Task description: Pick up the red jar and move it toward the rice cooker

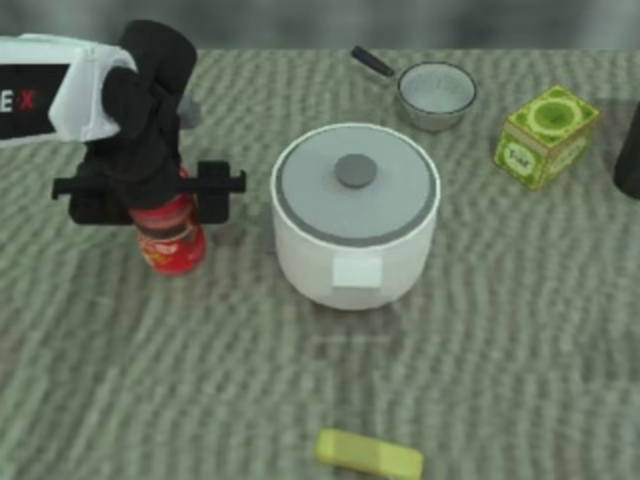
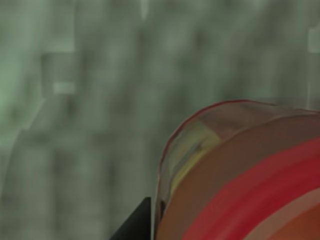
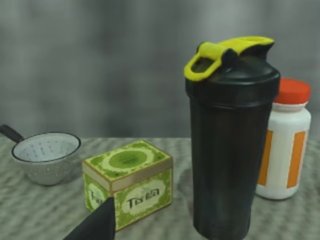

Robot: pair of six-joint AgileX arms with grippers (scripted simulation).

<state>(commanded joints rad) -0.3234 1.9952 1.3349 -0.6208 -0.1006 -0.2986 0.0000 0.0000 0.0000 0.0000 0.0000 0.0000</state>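
Observation:
The red jar (image 1: 175, 243) is at the table's left, about a hand's width left of the rice cooker (image 1: 355, 215), a big white pot with a grey lid and dark knob. My left gripper (image 1: 160, 205) comes down over the jar's top and is shut on it. In the left wrist view the red jar (image 2: 240, 190) fills the corner, with one dark fingertip (image 2: 136, 226) against its side. My right gripper (image 3: 142, 236) is parked off the top view's right side and open; only one fingertip (image 3: 99, 222) shows.
A small grey colander (image 1: 437, 95) sits behind the cooker, with a green-yellow tea box (image 1: 545, 135) to its right. A black shaker bottle (image 3: 230, 150) and a white orange-capped bottle (image 3: 284, 145) are at the far right. A yellow bar (image 1: 370, 455) lies at the front edge.

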